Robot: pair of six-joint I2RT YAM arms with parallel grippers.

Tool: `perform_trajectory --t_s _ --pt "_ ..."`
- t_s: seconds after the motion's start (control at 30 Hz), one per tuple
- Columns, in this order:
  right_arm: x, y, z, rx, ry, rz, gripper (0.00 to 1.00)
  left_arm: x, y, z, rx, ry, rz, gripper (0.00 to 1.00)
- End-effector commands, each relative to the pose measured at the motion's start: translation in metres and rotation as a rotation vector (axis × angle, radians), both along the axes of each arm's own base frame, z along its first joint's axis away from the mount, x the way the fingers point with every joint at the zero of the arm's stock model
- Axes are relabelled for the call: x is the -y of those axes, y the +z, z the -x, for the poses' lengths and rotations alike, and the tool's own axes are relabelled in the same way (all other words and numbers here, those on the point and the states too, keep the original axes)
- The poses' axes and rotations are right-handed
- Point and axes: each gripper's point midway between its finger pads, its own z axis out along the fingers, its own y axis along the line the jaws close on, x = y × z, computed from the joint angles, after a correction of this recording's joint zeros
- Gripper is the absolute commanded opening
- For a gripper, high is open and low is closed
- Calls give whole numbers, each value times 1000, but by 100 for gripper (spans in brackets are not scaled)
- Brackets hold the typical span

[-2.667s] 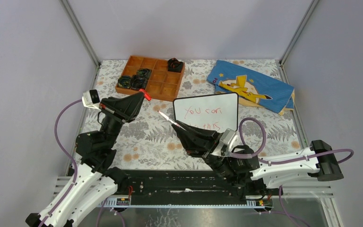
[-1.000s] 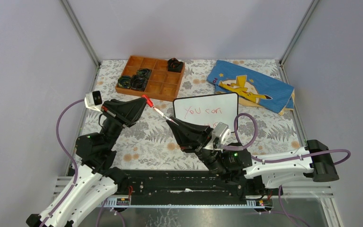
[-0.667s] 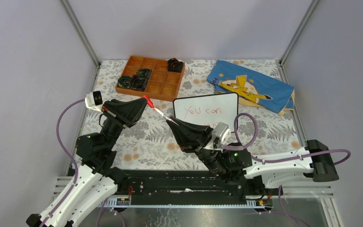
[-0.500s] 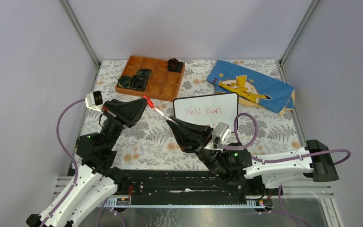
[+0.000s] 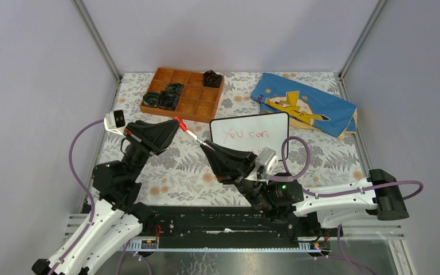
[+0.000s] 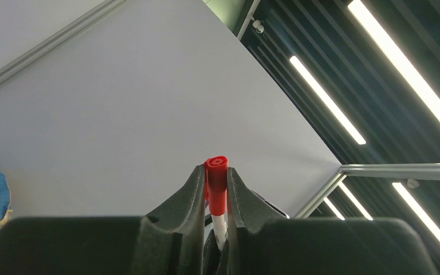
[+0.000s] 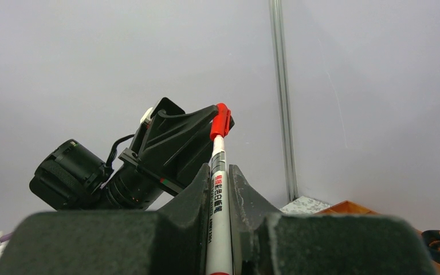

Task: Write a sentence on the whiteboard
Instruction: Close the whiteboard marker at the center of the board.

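Grey-walled booth, table (image 5: 177, 166) under a flowered cover. At the far side sit a wooden tray (image 5: 199, 109) and a blue cloth (image 5: 315, 103). The whiteboard (image 5: 275, 123) is mid-table, just this side of both. The sentence (image 5: 246, 135) is in red; "You can" reads clearly, and the lower line is mostly hidden behind the right arm.

Both arms meet left of the board, up off the table. The right gripper (image 7: 220, 172) is clenched on the white barrel of the marker (image 5: 195, 134). The left gripper (image 6: 216, 182) is pinched on its red cap (image 7: 222, 121). The cap looks seated on the tip; I cannot tell whether it is pushed fully home.

Judgement: writing looks done, capping in hand.

Risks:
- If the two arms are slightly off one line, pushing would bend the marker or twist it in the fingers.
- If the left arm backs away while pinching, the cap comes off again.
- The right arm lies close over the board's near edge, so a careless swing could knock the board or smear the ink.
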Motion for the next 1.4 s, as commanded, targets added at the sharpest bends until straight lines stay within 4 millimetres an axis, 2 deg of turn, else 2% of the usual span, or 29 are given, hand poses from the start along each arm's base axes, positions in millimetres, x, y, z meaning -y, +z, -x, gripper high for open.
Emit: perform_trajectory --t_s 0.0,0.47,0.73,0.93,1.17,1.37 --pt "17 33 -8 -3 -43 -117 0 0 6 12 49 -36 9 0" --pt "6 31 -9 63 -92 -79 0 3 8 11 48 -48 3 0" --pt "12 34 -16 172 -255 -81 0 8 14 5 41 -71 27 0" --pt "2 30 -19 242 -342 -29 0 13 21 1 50 -88 32 0" --pt "-4 32 -21 255 -362 -19 0 19 24 1 62 -102 18 0" --pt "-3 31 -32 197 -335 -47 0 26 21 4 72 -123 -7 0"
